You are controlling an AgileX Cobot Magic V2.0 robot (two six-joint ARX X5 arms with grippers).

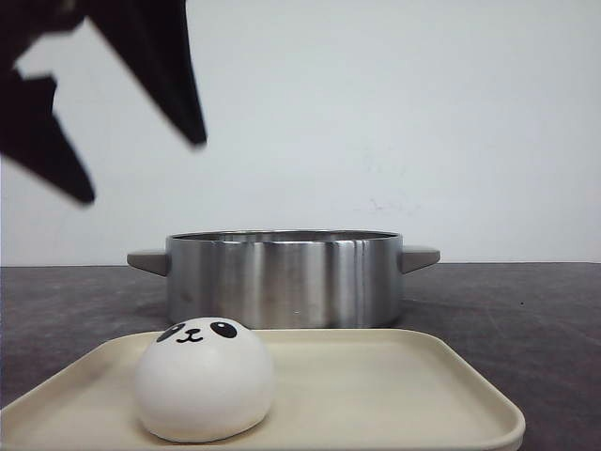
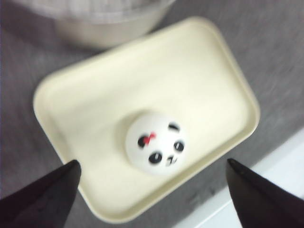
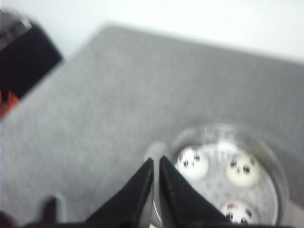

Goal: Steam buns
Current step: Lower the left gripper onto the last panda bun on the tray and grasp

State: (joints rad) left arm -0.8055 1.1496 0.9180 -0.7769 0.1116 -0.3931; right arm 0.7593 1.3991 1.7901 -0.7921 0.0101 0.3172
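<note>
One white panda-face bun (image 1: 205, 379) sits on the left part of a cream tray (image 1: 394, 376) in front of a steel pot (image 1: 282, 277). My left gripper (image 1: 141, 169) hangs open and empty high above the tray's left side. In the left wrist view the bun (image 2: 156, 142) lies on the tray (image 2: 95, 95), far below and between the spread fingers of the left gripper (image 2: 152, 165). My right gripper (image 3: 156, 160) is shut and empty above the pot's rim (image 3: 280, 175). Three buns (image 3: 192, 162) (image 3: 243, 169) (image 3: 235, 211) lie inside the pot.
The pot has grey side handles (image 1: 420, 256). It stands on a dark grey table (image 1: 526, 319) with a white wall behind. The table's pale front edge (image 2: 280, 161) runs close to the tray. A black object (image 3: 23, 61) with a red mark shows at the table's edge.
</note>
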